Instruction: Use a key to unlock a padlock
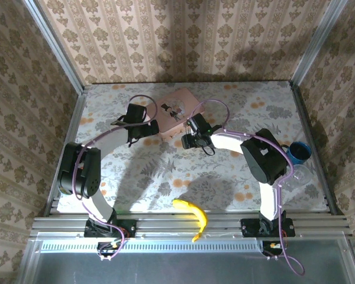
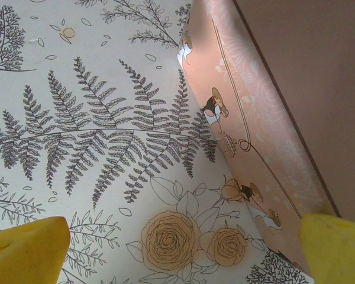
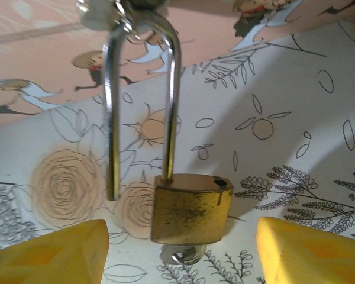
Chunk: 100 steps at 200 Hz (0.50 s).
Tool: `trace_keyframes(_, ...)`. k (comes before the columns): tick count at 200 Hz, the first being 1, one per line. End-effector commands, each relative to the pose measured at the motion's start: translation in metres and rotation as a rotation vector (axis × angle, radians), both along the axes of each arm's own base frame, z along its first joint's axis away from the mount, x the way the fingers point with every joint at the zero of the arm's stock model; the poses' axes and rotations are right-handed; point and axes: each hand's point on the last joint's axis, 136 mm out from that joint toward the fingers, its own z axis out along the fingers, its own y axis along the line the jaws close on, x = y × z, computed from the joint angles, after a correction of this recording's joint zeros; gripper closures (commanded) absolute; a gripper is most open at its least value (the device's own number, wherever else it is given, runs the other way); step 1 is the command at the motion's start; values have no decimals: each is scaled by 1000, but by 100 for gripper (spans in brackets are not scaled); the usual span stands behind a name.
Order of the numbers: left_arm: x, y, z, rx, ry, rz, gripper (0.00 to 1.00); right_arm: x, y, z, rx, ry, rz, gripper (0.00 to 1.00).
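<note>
The brass padlock (image 3: 191,208) hangs upright just in front of the pink tin (image 3: 41,65) from a silvery fitting at the top of the right wrist view. Its silvery shackle (image 3: 173,100) is out of the body on the left side, and the empty shackle hole shows on top. The key (image 3: 180,255) sticks out under the body; only its silvery head shows. My right gripper (image 3: 178,254) is open, one yellow fingertip (image 3: 47,254) on each side of the padlock, not touching it. My left gripper (image 2: 183,251) is open over the tablecloth beside the pink tin (image 2: 254,118), holding nothing.
From above, the left gripper is at the left corner of the pink tin (image 1: 177,109) and the right one at its near edge. A banana (image 1: 192,216) lies at the front edge. A blue cup (image 1: 300,152) and a clear cup (image 1: 300,176) stand at the right. Papered walls enclose the table.
</note>
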Motion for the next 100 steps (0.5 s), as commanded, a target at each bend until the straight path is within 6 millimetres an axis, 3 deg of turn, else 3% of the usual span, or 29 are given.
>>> trace_keyframes(1, -2, 3, -9, 34, 28, -4, 0, 7, -9, -6, -75, -11, -12, 33)
trace_keyframes(63, -3, 2, -10, 30, 32, -3, 0, 10, -15, -27, -132, 4, -17, 34)
trace_keyframes(100, -3, 3, -9, 26, 34, 0, 0, 6, -18, -37, -134, 23, -17, 46)
